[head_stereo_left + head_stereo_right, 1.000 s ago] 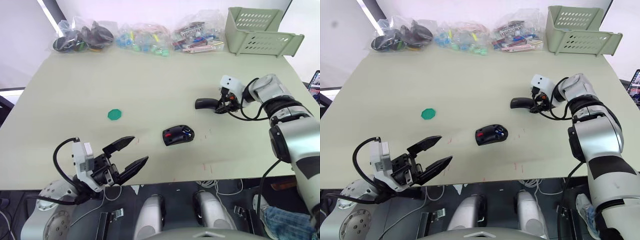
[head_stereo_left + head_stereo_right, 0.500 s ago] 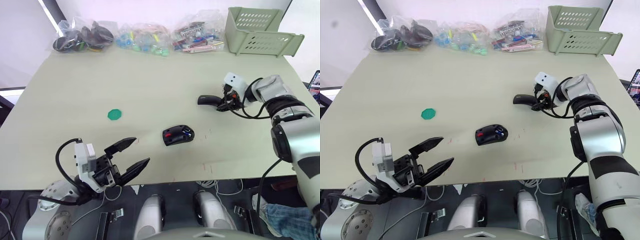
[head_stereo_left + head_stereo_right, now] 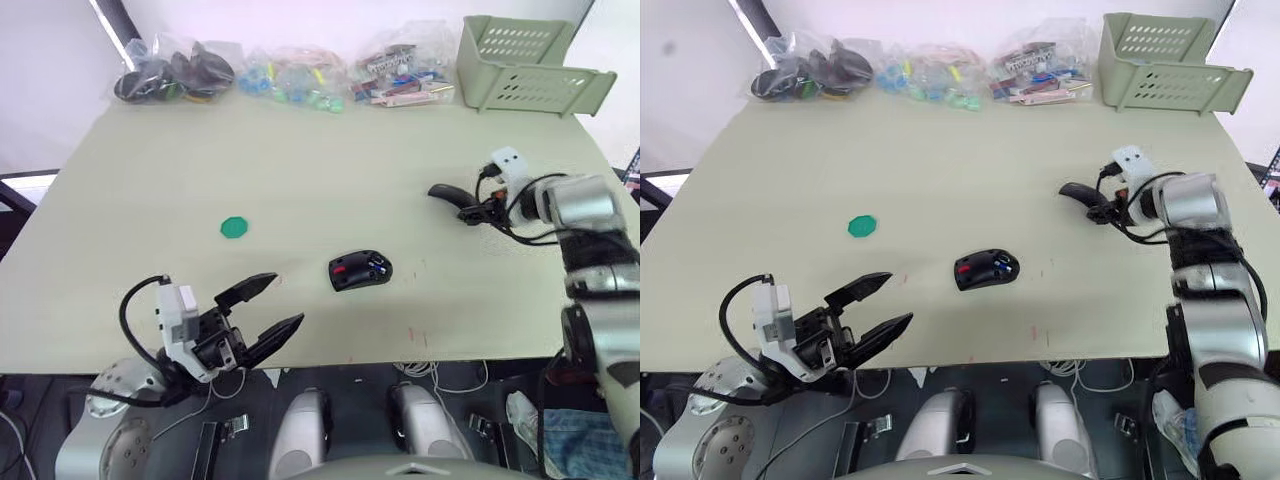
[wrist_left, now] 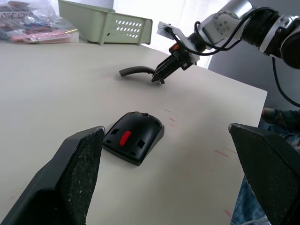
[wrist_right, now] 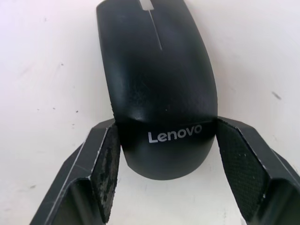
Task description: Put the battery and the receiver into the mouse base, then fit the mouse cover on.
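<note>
I am looking down over a pale green table [image 3: 300, 170]; near its middle, towards the front edge, sits the mouse base [image 3: 360, 270], a black body lying open side up with a red patch showing in its hollow and a touch of blue beside the red, which may be the battery, though I cannot tell for sure.

My right gripper [image 3: 478, 208] is out at the right side of the table, well apart from the base; its two black fingers are closed on the rear end of the mouse cover [image 3: 452, 198], a glossy black curved shell; in the right wrist view the cover [image 5: 157, 84] lies between the finger pads [image 5: 107, 168], with a white brand word on its near end and both pads against its sides; whether the shell touches the table or hangs just above it I cannot tell.

My left gripper [image 3: 268, 313] hovers at the front left edge of the table, its fingers spread wide and holding nothing; in the left wrist view the base [image 4: 133, 137] lies ahead of them.

A small green disc [image 3: 233, 228] lies left of the base; clear bags of small parts [image 3: 290, 78] line the far edge, with a green slotted basket [image 3: 530, 65] at the far right corner.
</note>
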